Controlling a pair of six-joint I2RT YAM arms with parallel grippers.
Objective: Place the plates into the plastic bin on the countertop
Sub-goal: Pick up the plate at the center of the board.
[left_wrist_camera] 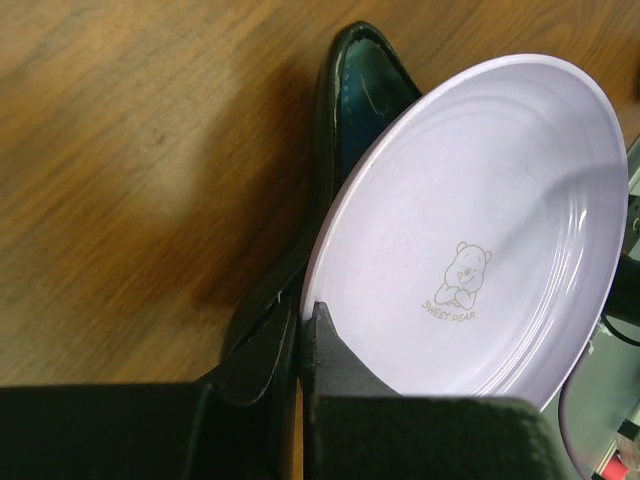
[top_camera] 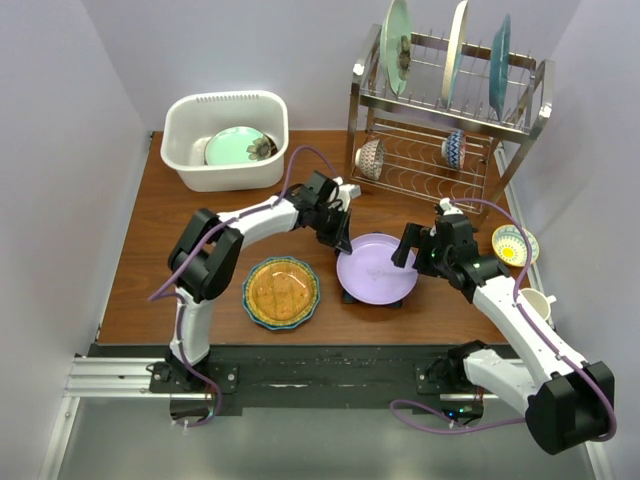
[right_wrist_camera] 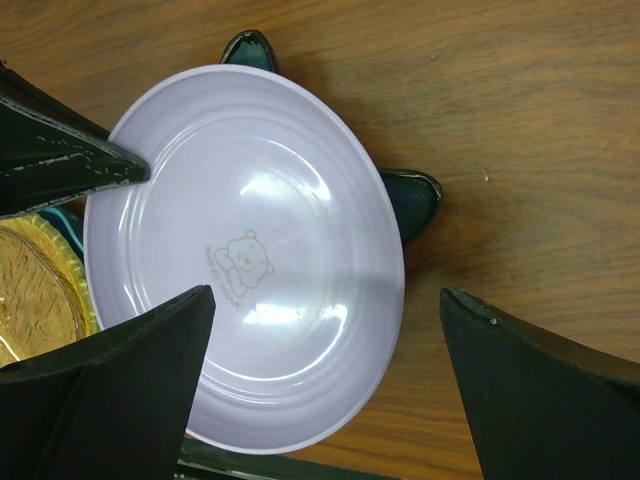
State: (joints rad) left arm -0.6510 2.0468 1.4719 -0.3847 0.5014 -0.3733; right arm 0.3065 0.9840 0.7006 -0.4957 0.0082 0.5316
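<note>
Lavender plate (left_wrist_camera: 480, 200) (printed "SWEET BEAR")

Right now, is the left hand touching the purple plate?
Touching. The left wrist view shows the left hand pinched shut on the rim of the purple plate, with no gap.

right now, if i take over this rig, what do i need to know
Grippers: left gripper is shut on the rim of the lavender plate; right gripper is open over that plate's right edge, holding nothing.
Things: the lavender plate lies over a dark star-shaped plate; amber plate is beside them on the countertop; three plates stand in the wire rack.
Done: a mint-green plate is in the plastic bin.
Left: lavender, star-shaped, amber and rack plates.
</note>
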